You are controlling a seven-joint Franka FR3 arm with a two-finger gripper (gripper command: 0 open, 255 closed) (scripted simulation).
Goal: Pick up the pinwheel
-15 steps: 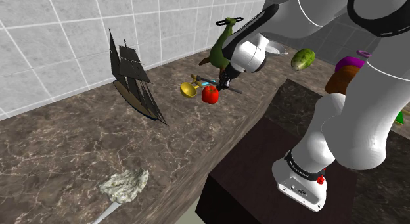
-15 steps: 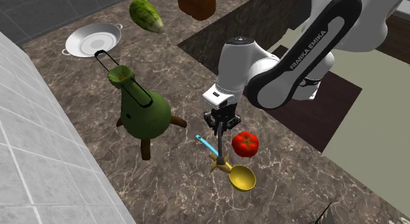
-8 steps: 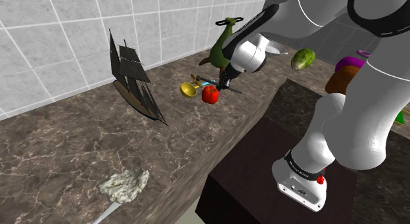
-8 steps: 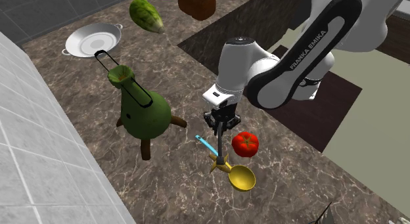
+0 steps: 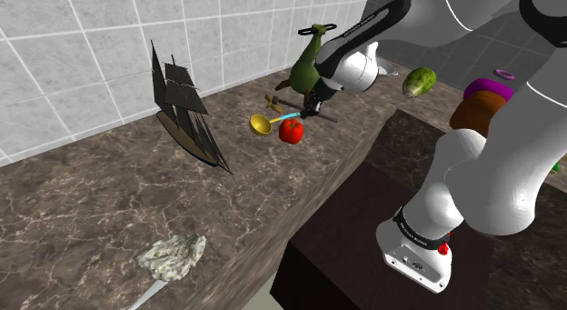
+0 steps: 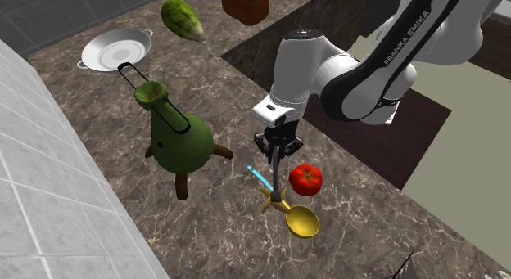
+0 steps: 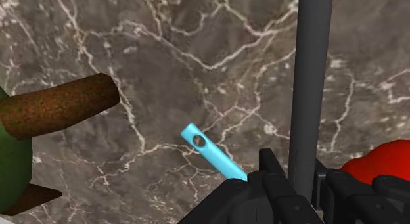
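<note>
Since a second ago my gripper (image 6: pixel 277 146) has risen slightly, fingers clamped on the pinwheel (image 6: pixel 300 222) by its grey stick, its head low beside the tomato (image 6: pixel 305 178). I judge the lift is just beginning; next I raise it straight up, clear of the counter (image 6: pixel 98 105).

The black gripper (image 6: pixel 276 153), clasping the golden-yellow pinwheel (image 6: pixel 300 222) by its dark grey stick (image 7: pixel 309 91), has risen slightly above the marble table (image 6: pixel 221 236).
</note>
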